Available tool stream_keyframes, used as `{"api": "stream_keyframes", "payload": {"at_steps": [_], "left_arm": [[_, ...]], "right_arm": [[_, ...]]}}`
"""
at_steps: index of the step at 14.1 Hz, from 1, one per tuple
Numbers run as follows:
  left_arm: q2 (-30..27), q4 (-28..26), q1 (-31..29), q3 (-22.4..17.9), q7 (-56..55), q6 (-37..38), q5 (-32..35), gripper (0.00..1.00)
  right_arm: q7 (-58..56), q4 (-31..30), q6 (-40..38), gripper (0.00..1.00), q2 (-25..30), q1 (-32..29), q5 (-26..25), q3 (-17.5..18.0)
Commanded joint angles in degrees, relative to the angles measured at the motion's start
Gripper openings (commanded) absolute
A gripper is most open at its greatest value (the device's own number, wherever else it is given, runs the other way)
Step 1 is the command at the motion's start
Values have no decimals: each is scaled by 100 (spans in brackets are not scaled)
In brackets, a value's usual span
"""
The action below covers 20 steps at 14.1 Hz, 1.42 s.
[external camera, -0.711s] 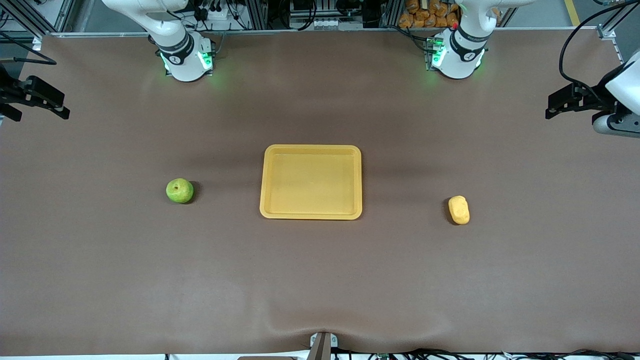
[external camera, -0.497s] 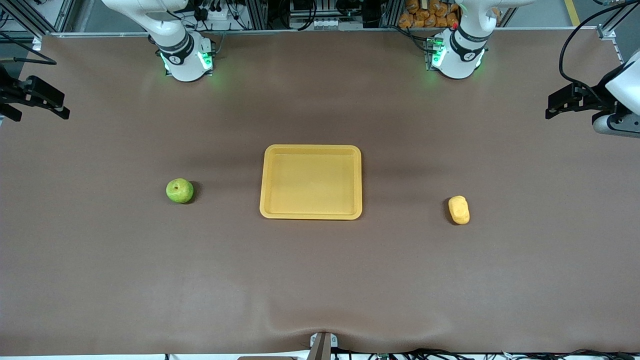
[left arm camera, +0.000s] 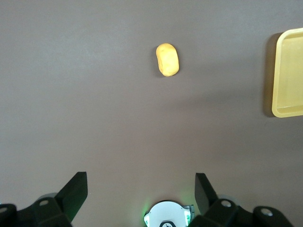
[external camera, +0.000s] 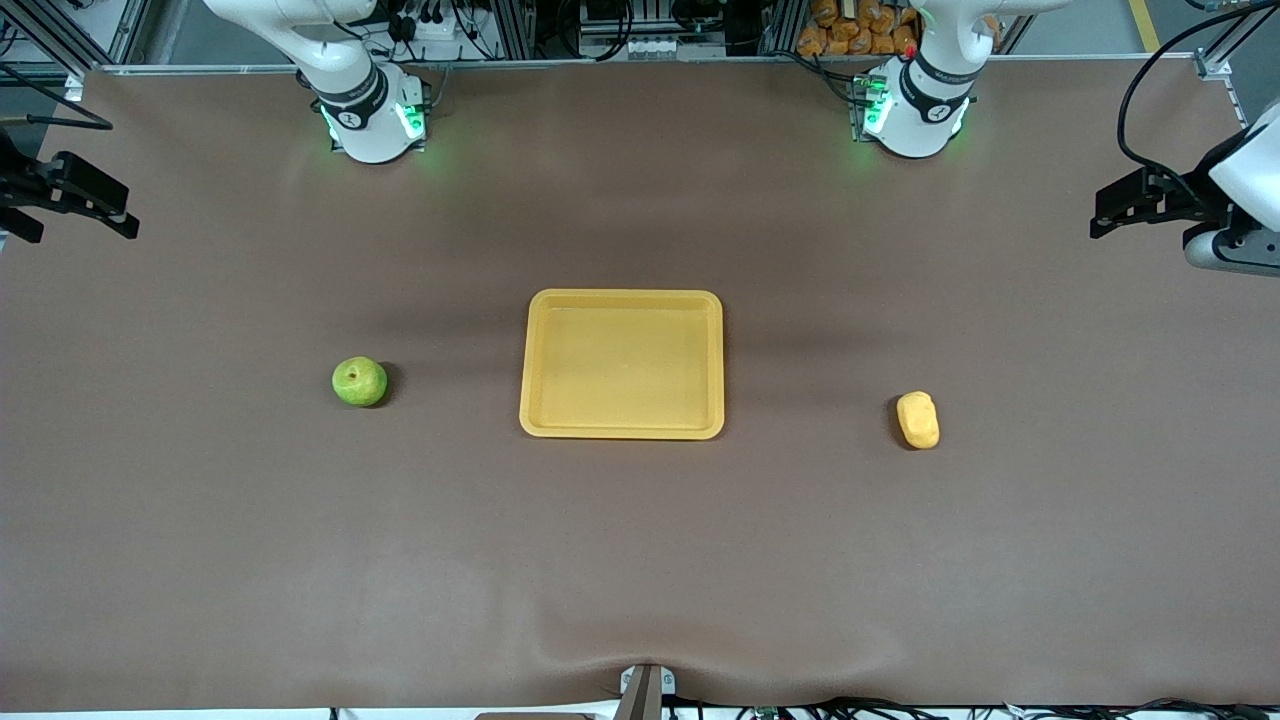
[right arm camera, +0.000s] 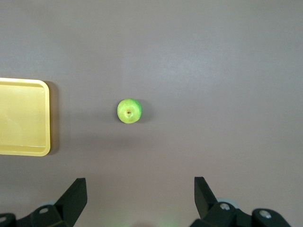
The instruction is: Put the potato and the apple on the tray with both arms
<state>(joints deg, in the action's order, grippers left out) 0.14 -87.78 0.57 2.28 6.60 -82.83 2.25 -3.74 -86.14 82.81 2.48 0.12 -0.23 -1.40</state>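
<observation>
The yellow-orange tray (external camera: 621,363) lies empty in the middle of the brown table. The green apple (external camera: 359,381) sits on the table toward the right arm's end, apart from the tray; it also shows in the right wrist view (right arm camera: 129,110). The yellow potato (external camera: 918,419) lies toward the left arm's end, also in the left wrist view (left arm camera: 167,59). My left gripper (external camera: 1108,208) hangs high over the table's left-arm end, open and empty (left arm camera: 140,189). My right gripper (external camera: 118,210) hangs high over the right-arm end, open and empty (right arm camera: 139,191).
The tray's edge shows in the left wrist view (left arm camera: 288,71) and in the right wrist view (right arm camera: 23,116). The arm bases (external camera: 375,115) (external camera: 915,110) stand along the table's back edge. A small bracket (external camera: 645,690) sits at the front edge.
</observation>
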Motion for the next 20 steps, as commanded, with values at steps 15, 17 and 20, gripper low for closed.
{"api": "stream_keyframes", "payload": {"at_steps": [15, 17, 20], "left_arm": [[1638, -107, 57, -35, -1020, -1252, 65, 100], [1682, -361, 58, -35, -1073, -1646, 65, 100], [1682, -897, 93, -17, -1056, -2411, 83, 100]], "right_arm": [[-74, 79, -63, 100, -2, -83, -38, -141], [-83, 88, -63, 100, -46, -30, -73, -133], [-83, 79, -63, 100, -309, -4, -91, -115]]}}
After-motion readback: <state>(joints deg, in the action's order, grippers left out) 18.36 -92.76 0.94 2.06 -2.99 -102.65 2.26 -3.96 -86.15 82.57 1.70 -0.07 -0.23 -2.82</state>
